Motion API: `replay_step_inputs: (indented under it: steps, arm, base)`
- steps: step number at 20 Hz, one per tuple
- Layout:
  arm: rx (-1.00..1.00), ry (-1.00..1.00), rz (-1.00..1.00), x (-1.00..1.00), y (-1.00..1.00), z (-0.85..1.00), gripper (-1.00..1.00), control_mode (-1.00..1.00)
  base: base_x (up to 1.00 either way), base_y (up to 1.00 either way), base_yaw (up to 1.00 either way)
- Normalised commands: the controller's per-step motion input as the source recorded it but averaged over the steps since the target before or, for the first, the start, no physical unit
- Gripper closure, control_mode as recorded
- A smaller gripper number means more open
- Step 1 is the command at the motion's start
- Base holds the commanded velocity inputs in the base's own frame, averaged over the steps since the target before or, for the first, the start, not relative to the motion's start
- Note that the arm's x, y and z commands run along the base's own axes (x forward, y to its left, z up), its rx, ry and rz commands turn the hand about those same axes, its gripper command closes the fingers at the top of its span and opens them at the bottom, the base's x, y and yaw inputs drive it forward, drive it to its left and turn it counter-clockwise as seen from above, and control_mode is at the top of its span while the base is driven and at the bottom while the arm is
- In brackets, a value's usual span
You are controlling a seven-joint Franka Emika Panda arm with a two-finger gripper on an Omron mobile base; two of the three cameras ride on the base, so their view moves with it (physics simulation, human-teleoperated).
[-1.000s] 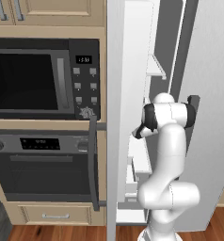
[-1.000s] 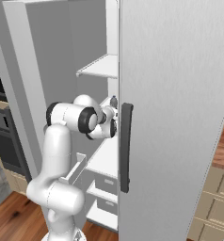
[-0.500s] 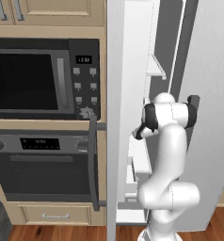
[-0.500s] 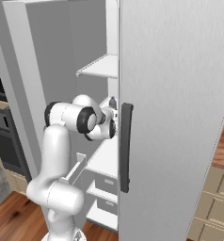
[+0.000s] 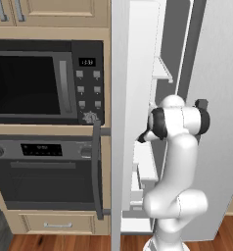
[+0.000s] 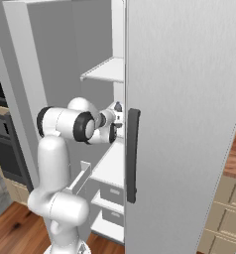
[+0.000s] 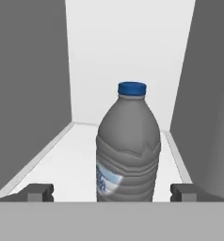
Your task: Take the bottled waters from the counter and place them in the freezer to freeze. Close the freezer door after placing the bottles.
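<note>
The bottle stood upright on a white freezer shelf, between the grey side walls, its blue cap on top and a pale blue label low on its body. The pincer sat level with the bottle's lower half, its two dark fingertips spread wide, one on each side and both clear of the plastic. So the pincer was apart and gripping nothing. From the base views the arm reached into the freezer, past the open freezer door, with the hand buried between the shelves.

As a judgement, the bottle looked small and light, with thin ribbed walls that would give under a hard squeeze, and smooth plastic that could slip. If it needed taking up again, the ribbed middle, just above the label, seemed the best place, below the tapering shoulder. It stood on a narrow base, so a knock from a fingertip on the way out might tip it. The door was not yet shut.
</note>
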Motion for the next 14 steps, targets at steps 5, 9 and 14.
replay_step_inputs:
  steps: [5, 9, 14]
  arm:
    - [0.0, 0.01, -0.03, -0.38, 0.0, 0.31, -1.0, -1.0]
    - [0.01, 0.02, 0.0, -0.48, 0.0, 0.4, -1.0, -1.0]
    - [0.04, 0.0, 0.0, -0.55, 0.0, 0.36, -1.0, -1.0]
  base:
    - [0.0, 0.0, 0.0]
    - [0.0, 0.0, 0.0]
    - [0.0, 0.0, 0.0]
